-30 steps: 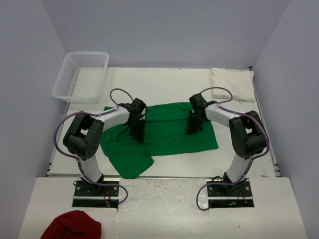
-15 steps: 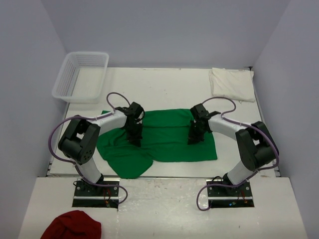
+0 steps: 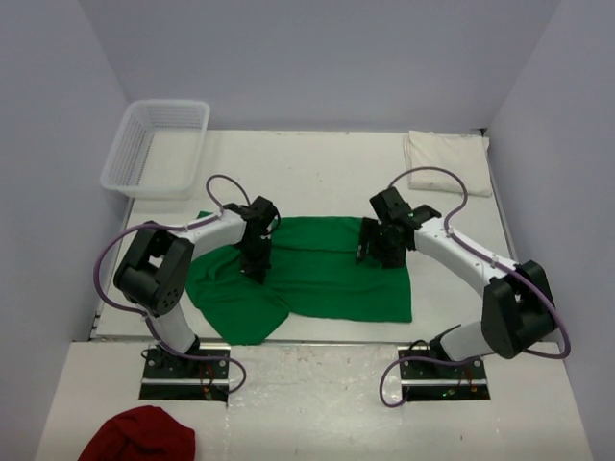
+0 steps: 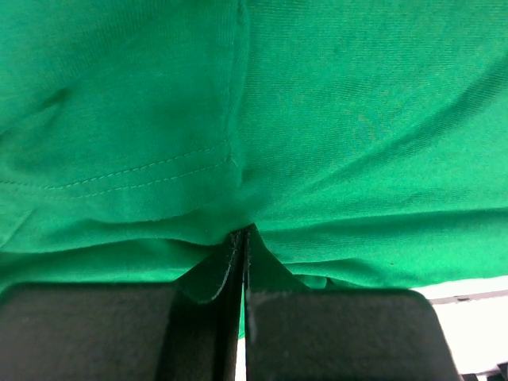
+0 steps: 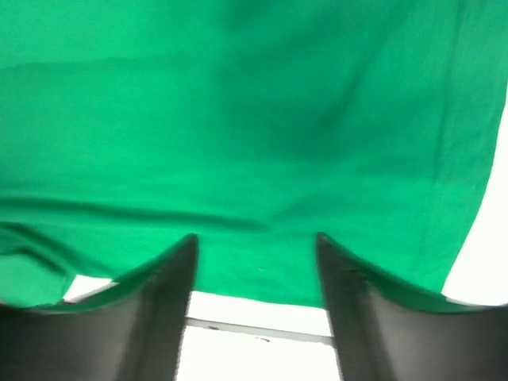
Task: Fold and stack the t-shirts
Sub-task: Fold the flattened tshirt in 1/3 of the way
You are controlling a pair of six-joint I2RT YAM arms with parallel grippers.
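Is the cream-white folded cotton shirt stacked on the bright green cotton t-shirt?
No, the cream-white shirt lies alone at the far right, not touching the green t-shirt.

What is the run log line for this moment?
green shirt: on table | left gripper: shut on it | right gripper: open over it | white shirt: far right

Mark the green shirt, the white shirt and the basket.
green shirt [image 3: 322, 274]: top view, flat middle of the cloth.
white shirt [image 3: 447, 163]: top view, centre of the cloth.
basket [image 3: 159, 154]: top view, bare floor.
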